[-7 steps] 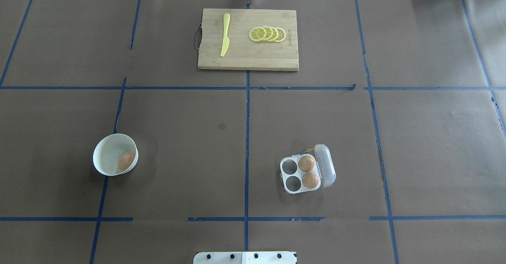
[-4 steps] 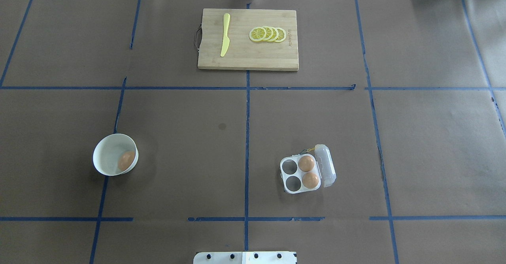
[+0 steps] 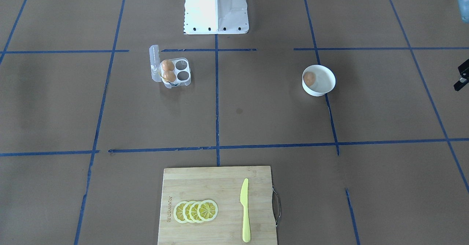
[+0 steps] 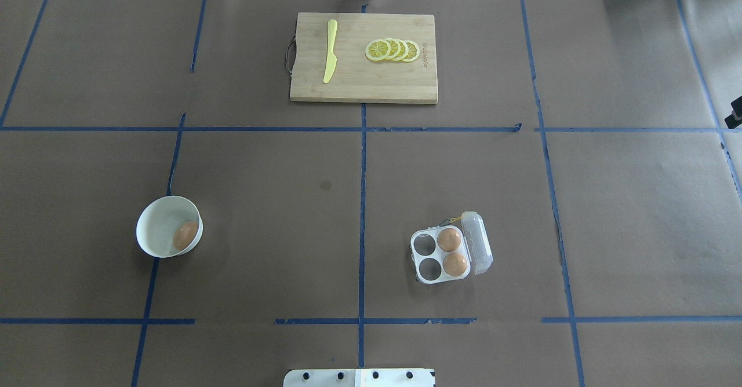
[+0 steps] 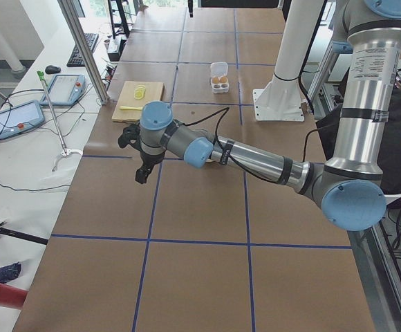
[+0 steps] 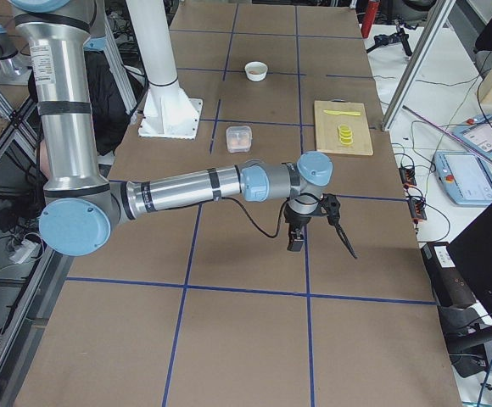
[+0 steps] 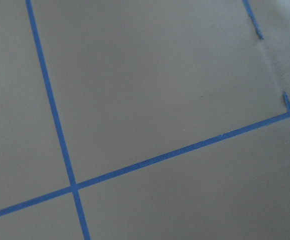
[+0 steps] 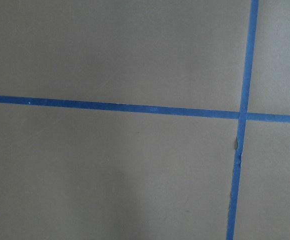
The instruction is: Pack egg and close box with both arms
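The box (image 4: 439,254) lies right of centre with its clear lid (image 4: 477,242) swung open. Two eggs (image 4: 449,239) (image 4: 455,264) fill its right-hand cells; the two left cells are empty. A third egg (image 4: 185,234) lies in a white bowl (image 4: 152,225) at the left. My left gripper (image 5: 143,164) hangs over the table's far left end, a sliver showing in the front-facing view (image 3: 462,77). My right gripper (image 6: 318,233) hangs over the far right end, just inside the overhead view's edge (image 4: 736,112). Both are far from box and bowl, and they are open.
A wooden cutting board (image 4: 363,88) at the far middle holds a yellow knife (image 4: 330,51) and lemon slices (image 4: 393,50). The white pedestal base (image 3: 216,14) stands at the near edge. Both wrist views show only brown paper and blue tape.
A black part of my right gripper has come into view at the overhead view's right edge. The eggs, box and bowl have not moved.
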### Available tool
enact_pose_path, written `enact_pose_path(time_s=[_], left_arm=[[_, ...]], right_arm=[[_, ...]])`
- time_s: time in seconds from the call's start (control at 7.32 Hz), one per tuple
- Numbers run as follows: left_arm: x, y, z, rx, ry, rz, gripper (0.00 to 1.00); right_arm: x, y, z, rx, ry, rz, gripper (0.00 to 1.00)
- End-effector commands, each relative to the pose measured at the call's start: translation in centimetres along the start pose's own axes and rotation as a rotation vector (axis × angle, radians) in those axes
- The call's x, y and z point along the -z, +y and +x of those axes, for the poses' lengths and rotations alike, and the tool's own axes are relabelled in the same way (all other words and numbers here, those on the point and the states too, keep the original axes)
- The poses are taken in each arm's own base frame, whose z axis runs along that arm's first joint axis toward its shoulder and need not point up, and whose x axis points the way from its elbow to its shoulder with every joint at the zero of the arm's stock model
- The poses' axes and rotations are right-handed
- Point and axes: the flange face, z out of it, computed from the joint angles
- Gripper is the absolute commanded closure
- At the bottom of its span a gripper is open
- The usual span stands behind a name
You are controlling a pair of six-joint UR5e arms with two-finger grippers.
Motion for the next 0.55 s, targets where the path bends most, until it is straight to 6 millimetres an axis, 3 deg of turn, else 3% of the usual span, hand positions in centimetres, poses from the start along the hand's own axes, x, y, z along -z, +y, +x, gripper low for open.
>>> enact_pose_path(time_s=[0.0, 0.14, 0.27, 0.41], left_arm=[[-0.5, -1.3, 0.5, -0.094, 0.015, 0.081, 0.0], [-0.4, 0.6, 0.8, -0.098, 0.073, 0.143, 0.0], [0.3, 1.0, 2.5, -0.03, 0.133, 0.199, 0.0], [-1.6, 2.5, 5.6, -0.068, 0.233, 0.197, 0.0]], right_arm=[[0.1, 0.1, -0.1, 0.002, -0.002, 0.001, 0.0], [0.2, 0.0, -0.3, 0.003, -0.003, 0.005, 0.0], [0.3, 0.0, -0.4, 0.004, -0.003, 0.006, 0.0], [0.4, 0.1, -0.4, 0.005, -0.003, 0.007, 0.0]])
